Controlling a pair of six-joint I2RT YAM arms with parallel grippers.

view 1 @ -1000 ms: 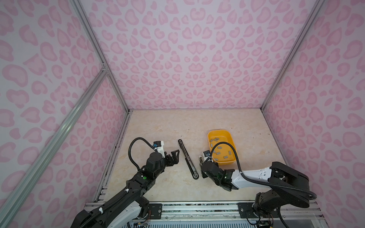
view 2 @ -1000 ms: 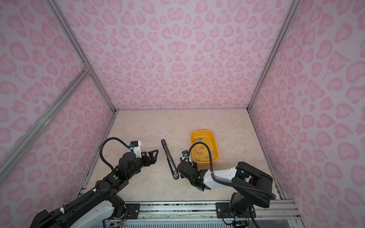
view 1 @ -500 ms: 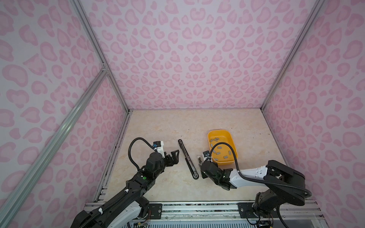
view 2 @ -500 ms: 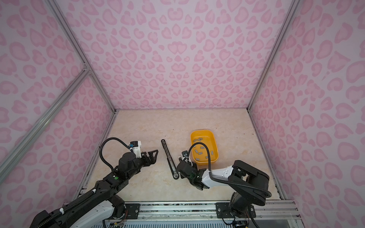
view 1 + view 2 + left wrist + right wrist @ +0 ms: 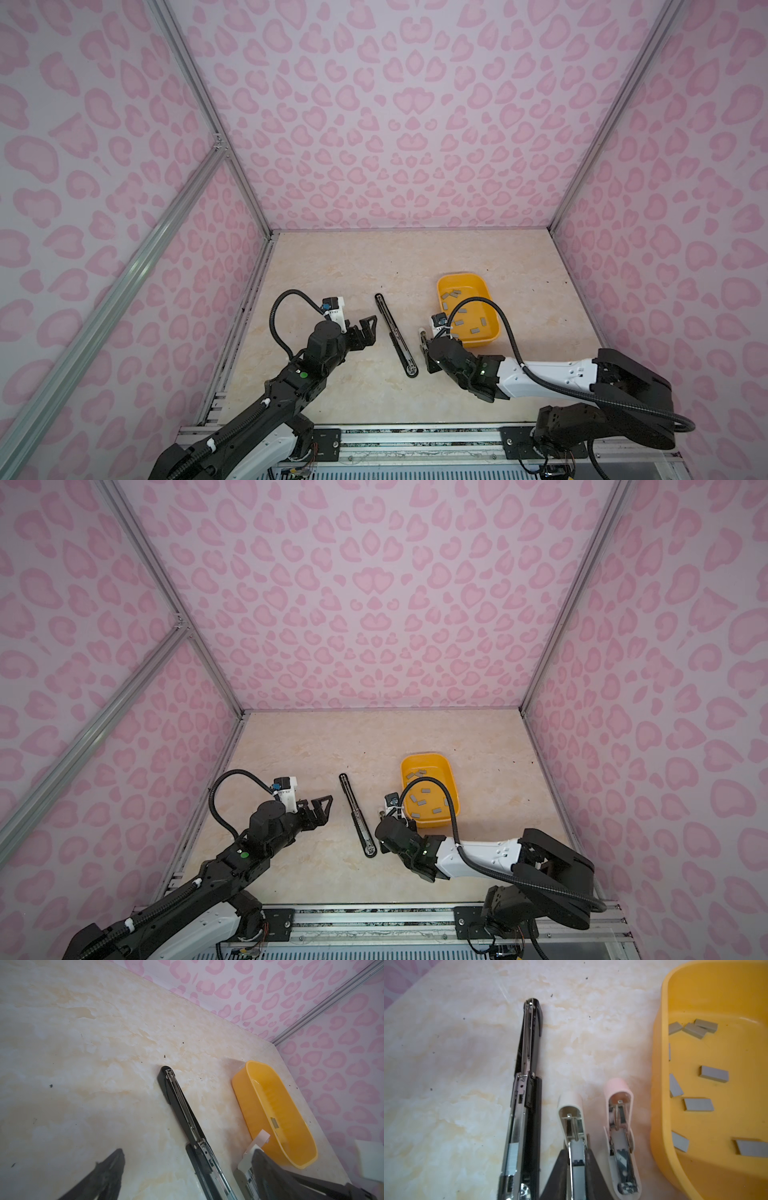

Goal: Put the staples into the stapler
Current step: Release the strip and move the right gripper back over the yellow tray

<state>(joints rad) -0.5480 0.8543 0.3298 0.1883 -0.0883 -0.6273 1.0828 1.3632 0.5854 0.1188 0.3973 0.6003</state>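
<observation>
Well, flat grey staples (image 5: 714,1073) (perhaps metal) in a rounded yellow tub (image 5: 660,1088)

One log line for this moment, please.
left end effector open, beside black stapler | right end effector shut on white stapler | staples in yellow tray

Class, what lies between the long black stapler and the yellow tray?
The right wrist view shows two small open staplers: a white stapler in the right gripper, beside the black stapler, and a pink stapler beside the tray.
</observation>
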